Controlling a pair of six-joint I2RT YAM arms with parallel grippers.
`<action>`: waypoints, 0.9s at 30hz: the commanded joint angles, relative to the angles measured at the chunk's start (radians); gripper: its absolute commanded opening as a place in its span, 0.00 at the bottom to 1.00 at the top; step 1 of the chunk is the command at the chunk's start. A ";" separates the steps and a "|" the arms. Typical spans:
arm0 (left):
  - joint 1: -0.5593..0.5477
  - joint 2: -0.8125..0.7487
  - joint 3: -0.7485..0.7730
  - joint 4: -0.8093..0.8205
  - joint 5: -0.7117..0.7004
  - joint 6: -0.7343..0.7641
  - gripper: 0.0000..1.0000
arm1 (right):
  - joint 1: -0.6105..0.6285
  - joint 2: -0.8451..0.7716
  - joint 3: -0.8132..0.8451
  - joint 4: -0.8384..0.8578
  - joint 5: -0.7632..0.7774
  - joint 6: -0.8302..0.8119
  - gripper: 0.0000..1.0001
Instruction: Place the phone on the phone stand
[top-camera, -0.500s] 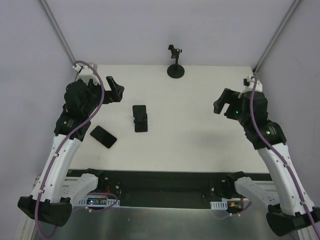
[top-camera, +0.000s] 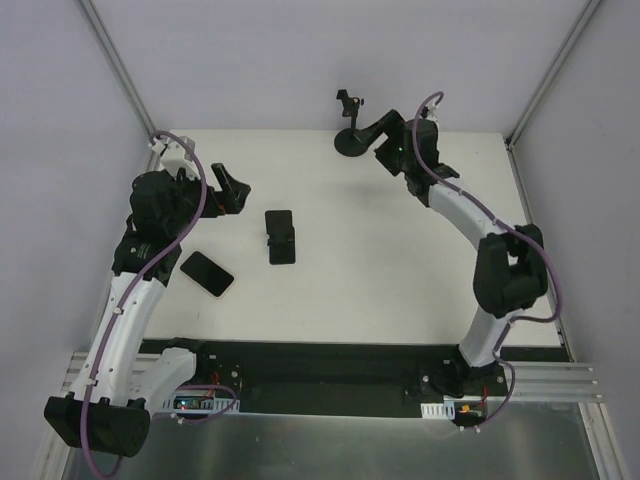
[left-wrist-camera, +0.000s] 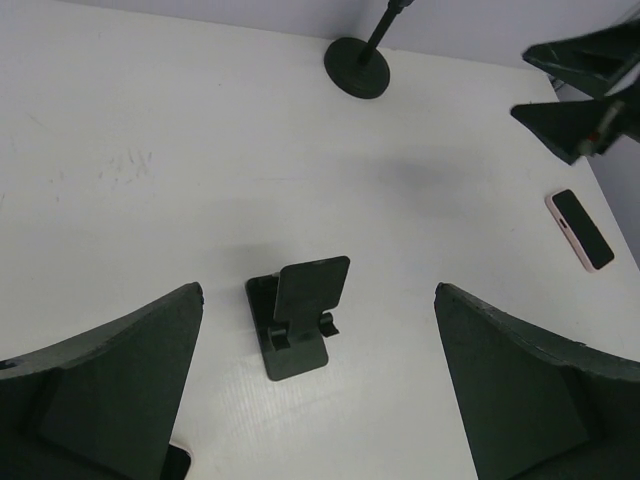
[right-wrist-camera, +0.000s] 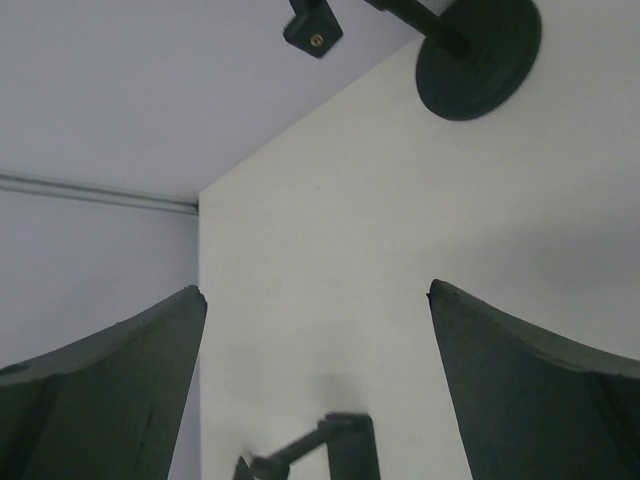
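Observation:
The black phone stand sits left of the table's middle, and nothing rests on it. A dark phone lies flat to its lower left. A pink-cased phone lies near the table's right edge; in the top view my right arm hides it. My left gripper hovers open behind and left of the stand, holding nothing. My right gripper stands open at the far back, empty, and also shows in the left wrist view.
A black post on a round base with a clamp on top stands at the back edge, right beside my right gripper. A blurred dark shape shows low in the right wrist view. Grey walls enclose the table.
My right arm has swung from the table's right middle to the far back beside the round-based post. The left gripper shifted only slightly. Phone and stand have not moved.

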 joint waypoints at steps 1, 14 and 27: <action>-0.001 -0.005 0.003 0.054 0.089 -0.045 0.98 | -0.002 0.176 0.228 0.288 -0.034 0.238 0.96; 0.014 0.115 0.011 0.075 0.255 -0.120 0.96 | -0.034 0.670 0.723 0.188 0.037 0.441 0.96; 0.042 0.152 -0.005 0.116 0.320 -0.164 0.94 | -0.049 0.908 0.997 0.151 0.032 0.538 0.84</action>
